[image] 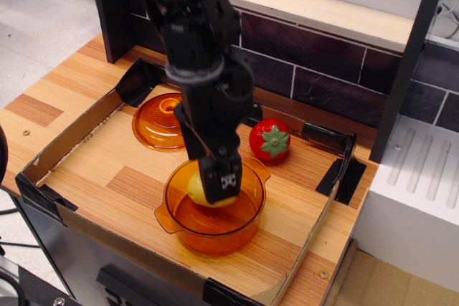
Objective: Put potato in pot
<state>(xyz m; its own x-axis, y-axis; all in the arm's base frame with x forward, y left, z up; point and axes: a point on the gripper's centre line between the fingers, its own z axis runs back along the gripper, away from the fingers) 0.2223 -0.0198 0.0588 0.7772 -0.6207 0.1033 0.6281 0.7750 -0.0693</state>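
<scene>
The pale-yellow potato (198,188) is held in my black gripper (215,185), just inside the rim of the translucent orange pot (212,206). The gripper comes down from above at the pot's back left and is shut on the potato. The black finger (226,181) hides the potato's right side. The pot stands on the wooden surface near the front middle of the cardboard-edged tray. Whether the potato touches the pot's floor I cannot tell.
A flat orange lid with a knob (159,122) lies behind the pot to the left. A red toy strawberry (270,140) stands behind the pot to the right. A low cardboard wall (63,134) rings the tray. A dark tiled wall (323,62) rises at the back.
</scene>
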